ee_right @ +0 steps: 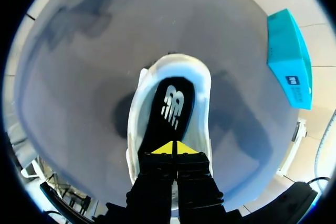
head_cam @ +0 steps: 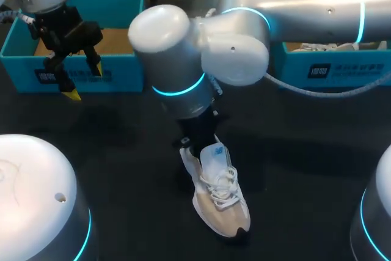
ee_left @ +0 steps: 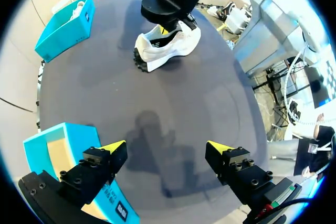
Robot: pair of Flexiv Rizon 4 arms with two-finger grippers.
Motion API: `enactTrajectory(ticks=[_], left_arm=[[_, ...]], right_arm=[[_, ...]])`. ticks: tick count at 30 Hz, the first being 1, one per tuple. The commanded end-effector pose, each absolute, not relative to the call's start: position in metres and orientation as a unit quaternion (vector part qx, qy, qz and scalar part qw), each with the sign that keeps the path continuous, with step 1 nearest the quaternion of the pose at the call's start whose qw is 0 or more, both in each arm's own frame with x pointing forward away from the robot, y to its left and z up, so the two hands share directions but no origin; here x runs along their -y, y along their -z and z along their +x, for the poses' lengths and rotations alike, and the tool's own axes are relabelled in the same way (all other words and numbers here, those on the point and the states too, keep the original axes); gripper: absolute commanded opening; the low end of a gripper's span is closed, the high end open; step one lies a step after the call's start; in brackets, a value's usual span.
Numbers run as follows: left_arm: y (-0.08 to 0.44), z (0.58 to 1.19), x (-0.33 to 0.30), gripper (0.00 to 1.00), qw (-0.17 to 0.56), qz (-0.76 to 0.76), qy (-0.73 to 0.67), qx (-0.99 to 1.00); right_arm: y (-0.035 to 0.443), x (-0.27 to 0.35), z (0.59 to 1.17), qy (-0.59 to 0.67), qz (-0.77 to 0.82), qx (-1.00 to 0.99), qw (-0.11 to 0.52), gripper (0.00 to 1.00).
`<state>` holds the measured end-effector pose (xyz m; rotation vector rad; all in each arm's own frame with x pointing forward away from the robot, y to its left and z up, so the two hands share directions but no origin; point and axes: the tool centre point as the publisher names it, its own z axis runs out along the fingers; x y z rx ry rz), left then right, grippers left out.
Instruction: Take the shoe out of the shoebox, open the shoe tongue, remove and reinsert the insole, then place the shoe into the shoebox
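A white shoe (head_cam: 220, 194) stands on the dark table near its middle, toe toward the front. Its black insole (ee_right: 170, 108) lies inside it. My right gripper (ee_right: 172, 148) is shut, its yellow tips pressed together over the forward part of the visible insole. In the head view that gripper (head_cam: 194, 150) is mostly hidden under my right arm. From the left wrist view the shoe (ee_left: 168, 43) sits far ahead with my right gripper (ee_left: 166, 28) at its opening. My left gripper (head_cam: 82, 80) hangs open and empty in front of the left teal shoebox (head_cam: 24, 68).
The left shoebox (ee_left: 39, 148) is open beside my left gripper's fingers. A second teal box (head_cam: 330, 68) stands at the back right with white things in it. Dark tabletop lies between my left gripper (ee_left: 168, 148) and the shoe.
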<state>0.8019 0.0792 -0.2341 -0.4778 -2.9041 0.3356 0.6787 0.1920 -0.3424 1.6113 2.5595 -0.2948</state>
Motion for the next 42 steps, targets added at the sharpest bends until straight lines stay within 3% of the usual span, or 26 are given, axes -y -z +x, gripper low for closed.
enactTrajectory(ticks=[1, 7, 13, 15, 19, 42], left_arm=[[0.234, 0.801, -0.080, 1.00, 0.089, -0.161, -0.111, 0.977], [0.234, 0.801, -0.080, 1.00, 0.089, -0.161, -0.111, 0.977], [0.234, 0.801, -0.080, 1.00, 0.089, -0.161, -0.111, 0.977], [0.234, 0.801, -0.080, 1.00, 0.089, -0.161, -0.111, 0.977], [0.234, 0.801, -0.080, 1.00, 0.089, -0.161, -0.111, 0.977], [0.234, 0.801, -0.080, 1.00, 0.089, -0.161, -0.111, 0.977]], right_arm=[[0.343, -0.188, 0.685, 0.087, 0.531, -0.843, 0.016, 0.15], [0.343, -0.189, 0.687, 0.083, 0.529, -0.844, 0.009, 0.42], [0.347, -0.189, 0.682, 0.078, 0.532, -0.843, 0.001, 0.52], [0.348, -0.189, 0.681, 0.077, 0.533, -0.843, -0.001, 0.85], [0.351, -0.189, 0.680, 0.075, 0.535, -0.842, -0.007, 1.00], [0.336, -0.197, 0.667, 0.096, 0.550, -0.829, 0.010, 1.00]])
